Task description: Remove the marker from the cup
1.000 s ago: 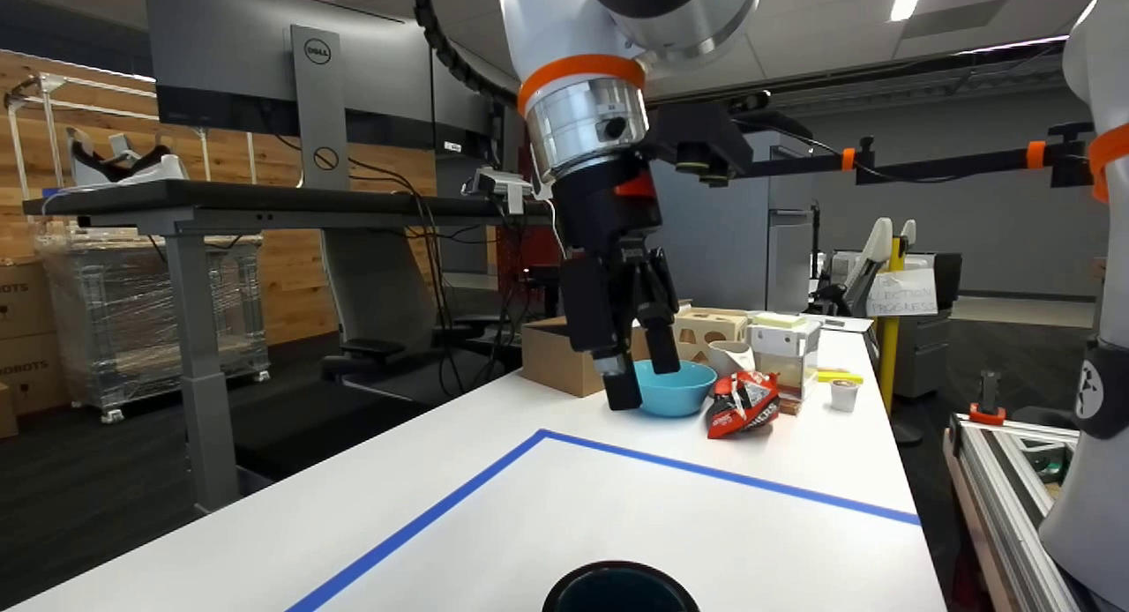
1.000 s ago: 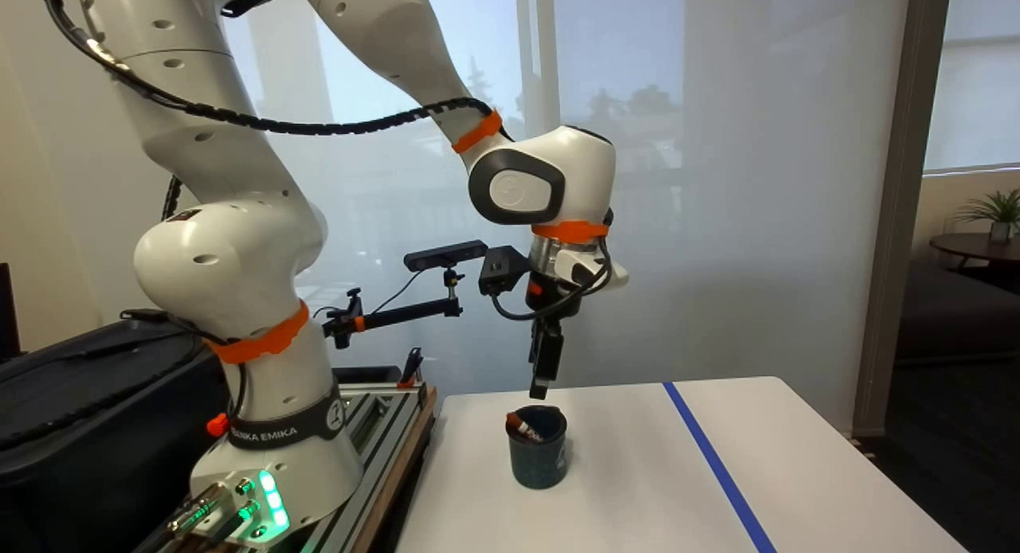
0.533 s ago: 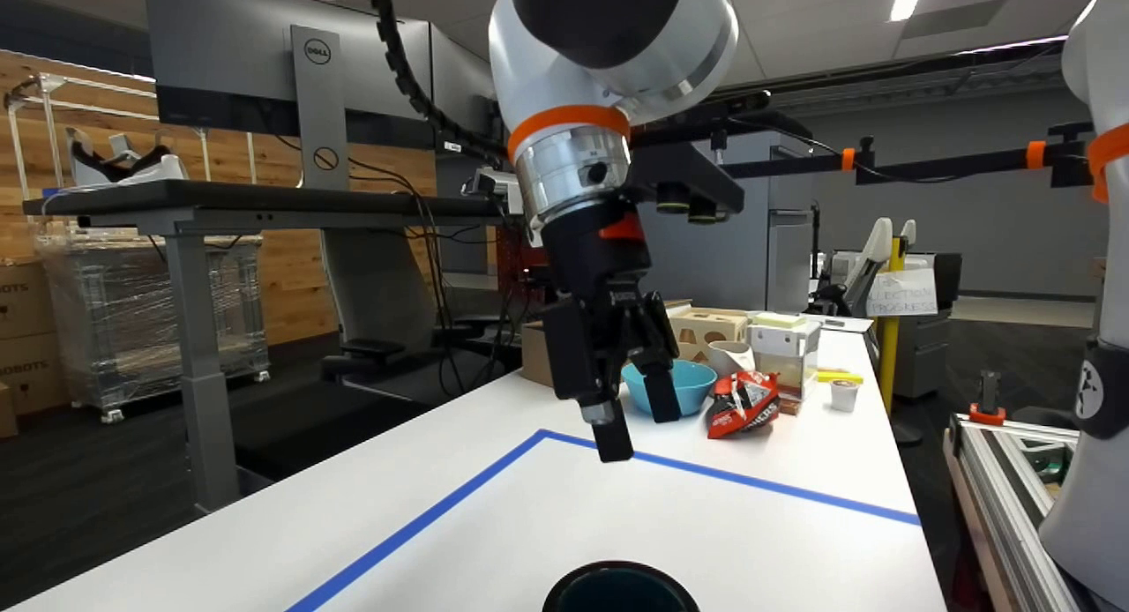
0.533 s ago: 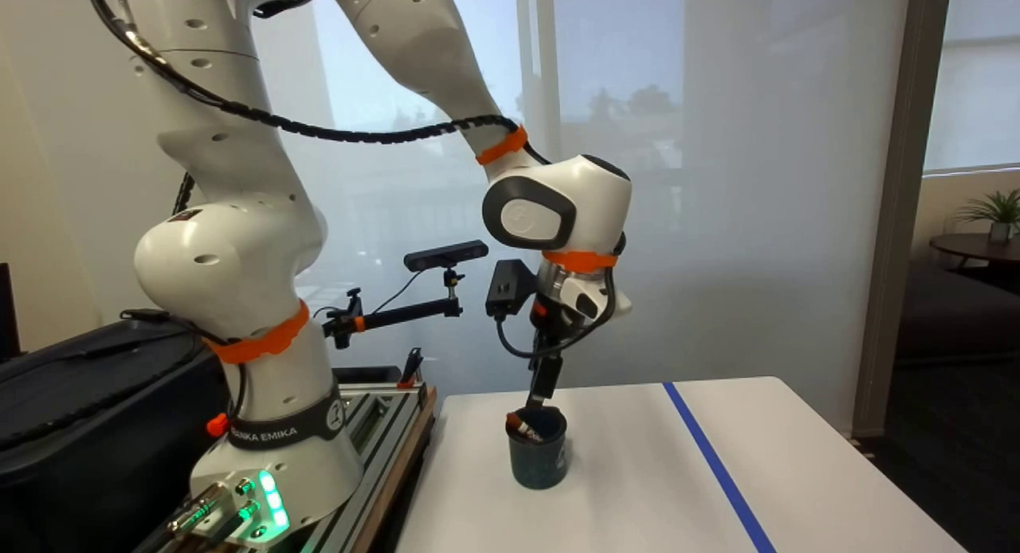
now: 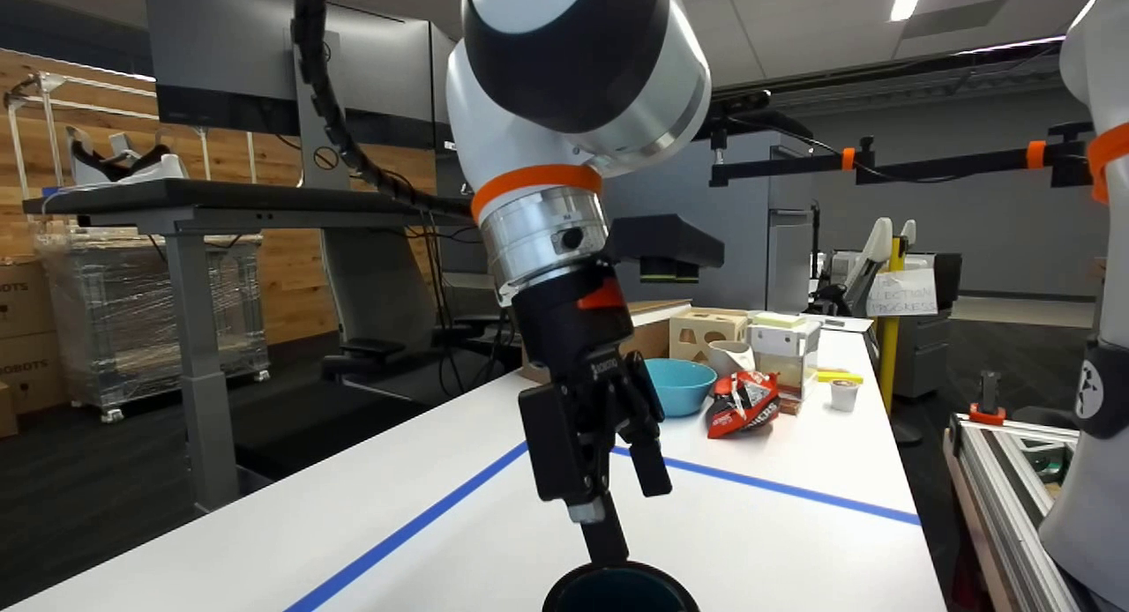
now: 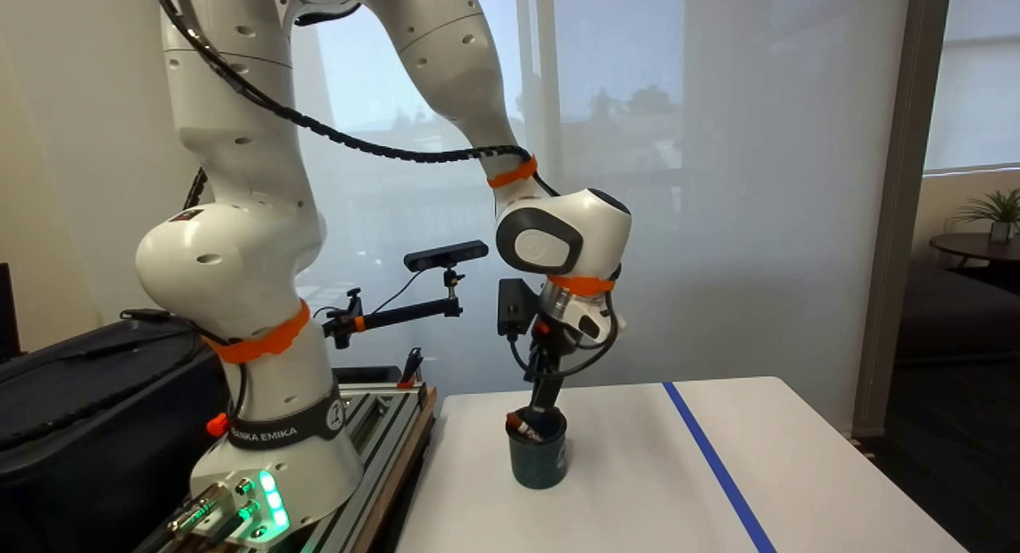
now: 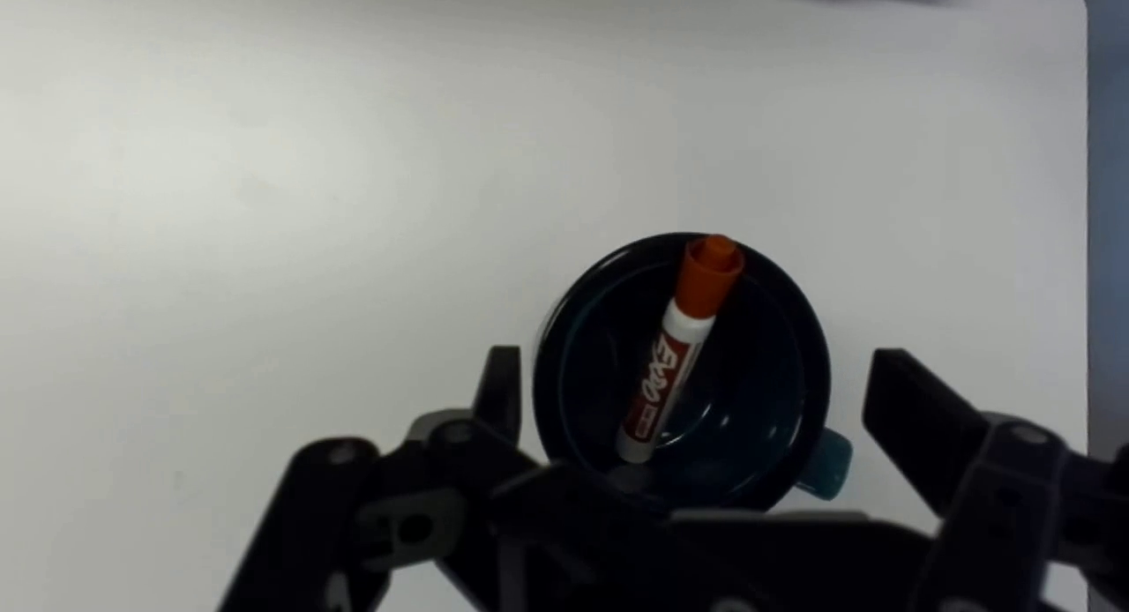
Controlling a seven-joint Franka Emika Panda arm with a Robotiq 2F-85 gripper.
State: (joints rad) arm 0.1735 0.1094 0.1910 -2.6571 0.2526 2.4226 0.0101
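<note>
Marker (image 7: 676, 356), slim, white-and-red, orange-capped, leans inside a glossy, dark-teal, round cup (image 6: 535, 465); my black two-fingered gripper (image 7: 696, 354) gapes wide, and an off-centre descent could snag the rim (image 7: 817, 365), tipping the cup.

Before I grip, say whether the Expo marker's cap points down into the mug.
No, the orange cap of the Expo marker sits up by the mug's rim.
</note>
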